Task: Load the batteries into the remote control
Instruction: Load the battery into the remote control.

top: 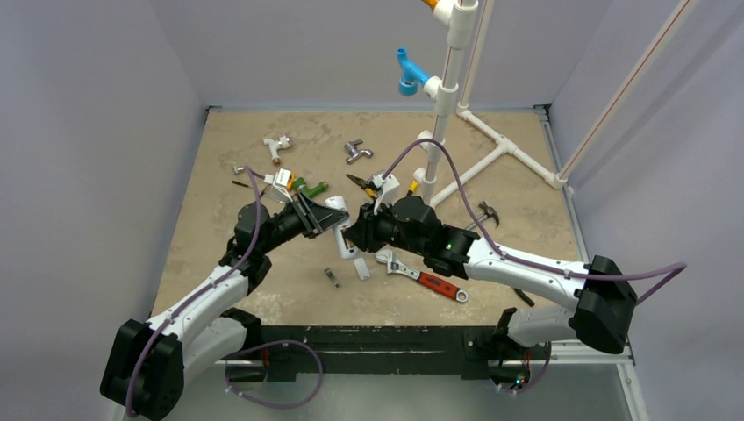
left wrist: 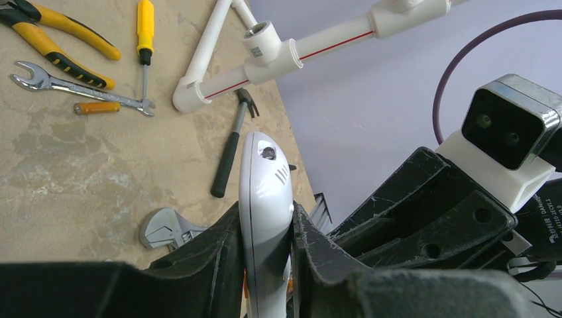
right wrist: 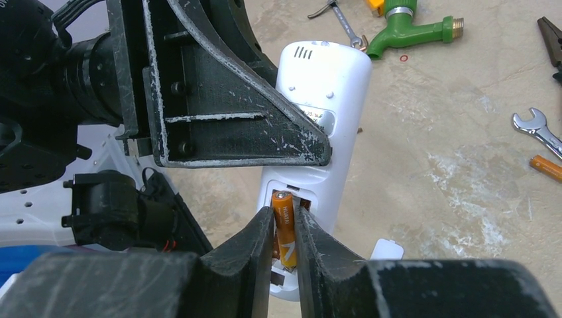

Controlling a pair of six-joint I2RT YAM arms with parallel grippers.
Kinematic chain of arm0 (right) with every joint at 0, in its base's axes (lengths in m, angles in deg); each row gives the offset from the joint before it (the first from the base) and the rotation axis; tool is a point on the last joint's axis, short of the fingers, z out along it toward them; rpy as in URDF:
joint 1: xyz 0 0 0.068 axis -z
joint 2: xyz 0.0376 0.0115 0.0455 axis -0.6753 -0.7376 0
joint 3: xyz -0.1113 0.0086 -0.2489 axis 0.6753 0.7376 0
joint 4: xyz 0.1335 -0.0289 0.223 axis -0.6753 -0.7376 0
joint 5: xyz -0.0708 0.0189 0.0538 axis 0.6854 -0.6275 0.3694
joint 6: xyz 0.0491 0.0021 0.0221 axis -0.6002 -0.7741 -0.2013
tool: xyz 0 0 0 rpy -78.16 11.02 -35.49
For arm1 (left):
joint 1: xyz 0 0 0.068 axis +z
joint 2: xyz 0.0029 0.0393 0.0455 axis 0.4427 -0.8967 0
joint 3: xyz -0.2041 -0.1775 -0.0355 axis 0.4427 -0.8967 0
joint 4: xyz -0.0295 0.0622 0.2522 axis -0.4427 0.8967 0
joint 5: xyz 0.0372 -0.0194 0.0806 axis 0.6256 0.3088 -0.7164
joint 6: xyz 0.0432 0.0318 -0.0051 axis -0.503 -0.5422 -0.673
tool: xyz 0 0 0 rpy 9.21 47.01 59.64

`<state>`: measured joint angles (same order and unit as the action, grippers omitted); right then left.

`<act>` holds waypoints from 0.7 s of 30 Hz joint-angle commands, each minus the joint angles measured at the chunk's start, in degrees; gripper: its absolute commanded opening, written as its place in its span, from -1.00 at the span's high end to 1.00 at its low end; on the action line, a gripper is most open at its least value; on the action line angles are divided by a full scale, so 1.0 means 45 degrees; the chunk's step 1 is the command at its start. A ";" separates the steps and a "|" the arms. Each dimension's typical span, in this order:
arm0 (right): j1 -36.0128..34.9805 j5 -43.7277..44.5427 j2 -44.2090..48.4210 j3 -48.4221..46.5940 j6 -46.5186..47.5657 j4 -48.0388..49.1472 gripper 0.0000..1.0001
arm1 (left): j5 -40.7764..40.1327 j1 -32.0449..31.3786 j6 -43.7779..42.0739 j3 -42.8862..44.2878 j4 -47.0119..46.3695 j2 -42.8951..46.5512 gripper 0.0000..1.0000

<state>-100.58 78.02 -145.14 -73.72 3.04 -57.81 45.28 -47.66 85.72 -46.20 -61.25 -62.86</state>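
Observation:
My left gripper (left wrist: 265, 215) is shut on the white remote control (left wrist: 265, 179), holding it edge-on above the table. In the right wrist view the remote control (right wrist: 325, 86) shows its back with the battery bay open. My right gripper (right wrist: 283, 215) is shut on an orange battery (right wrist: 285, 228), which sits lengthwise in that bay. A second orange battery (left wrist: 97, 107) lies on the table beside a spanner. The two grippers meet at mid-table, left gripper (top: 318, 215) and right gripper (top: 351, 235).
A loose white cover piece (right wrist: 386, 250) lies on the table under the remote. Nearby are a red-handled adjustable wrench (top: 430, 279), a hammer (top: 487, 213), yellow pliers (left wrist: 53, 33), a green tap (right wrist: 411, 26) and a white pipe frame (top: 491, 153).

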 commanded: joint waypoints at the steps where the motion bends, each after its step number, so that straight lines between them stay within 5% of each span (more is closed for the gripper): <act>1: -0.0017 0.0390 0.0350 -0.0466 0.0389 -0.0027 0.65 | 0.0131 -0.0005 -0.0061 0.0595 -0.0814 0.0046 1.00; 17: -0.0017 0.0787 0.0632 -0.0329 0.0650 -0.0152 0.66 | 0.0113 0.0005 -0.0060 0.0644 -0.0872 -0.0131 1.00; 21: -0.0023 0.0940 0.0729 -0.0308 0.0693 -0.0161 0.51 | 0.0120 0.0006 -0.0060 0.0609 -0.0892 -0.0184 1.00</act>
<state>-100.58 80.19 -143.98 -73.72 5.16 -59.16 45.28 -47.66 85.72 -45.92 -61.27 -63.69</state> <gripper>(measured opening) 0.210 0.252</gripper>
